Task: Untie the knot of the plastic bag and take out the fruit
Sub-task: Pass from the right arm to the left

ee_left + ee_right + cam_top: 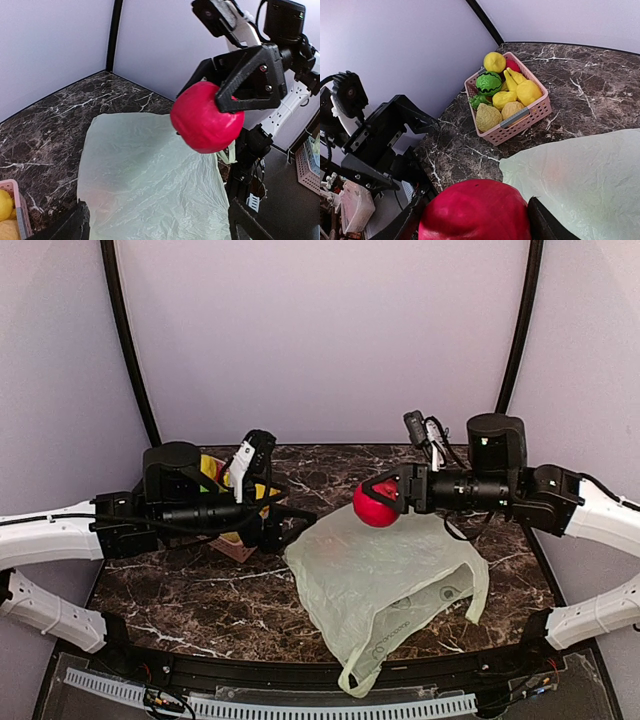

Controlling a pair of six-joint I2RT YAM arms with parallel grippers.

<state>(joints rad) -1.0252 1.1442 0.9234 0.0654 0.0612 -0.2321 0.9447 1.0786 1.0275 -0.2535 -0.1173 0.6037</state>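
Note:
The pale green plastic bag lies flat and crumpled on the dark marble table, its loose handles trailing toward the near edge; no knot is in view. My right gripper is shut on a round red fruit and holds it in the air above the bag's far edge. My left gripper hovers open at the bag's left edge with nothing between its fingers, facing the right arm.
A pink basket of toy fruit and vegetables stands at the back left, largely hidden behind the left arm in the top view. Curved black posts and pale walls close in the back of the table.

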